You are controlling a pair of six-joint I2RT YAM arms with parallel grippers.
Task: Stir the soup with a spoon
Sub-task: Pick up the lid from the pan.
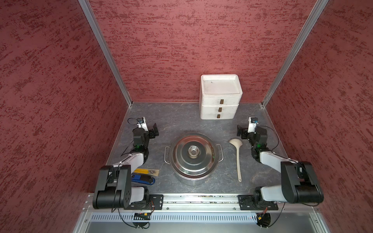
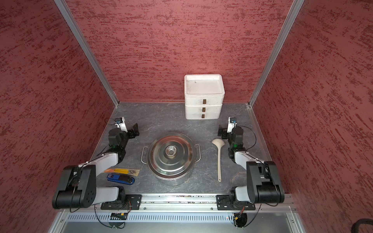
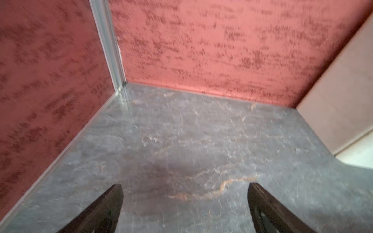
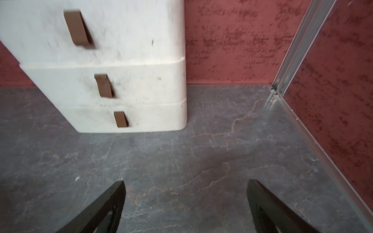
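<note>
The arms' black shoulder housings (image 1: pixel 113 185) sit at the near rail. The spoon (image 1: pixel 238 157) lies flat on the bench (image 1: pixel 181 121) just right of the lidded steel pot (image 1: pixel 193 155). Its handle points toward the rail and its bowl lies near the right claw (image 1: pixel 241 132), not touching it. The left claw (image 1: pixel 153 130) is across the pot, well apart. Both claws are spread wide, holding nothing. Print on the blue-and-black tool (image 1: pixel 143 179) is too small to read.
</note>
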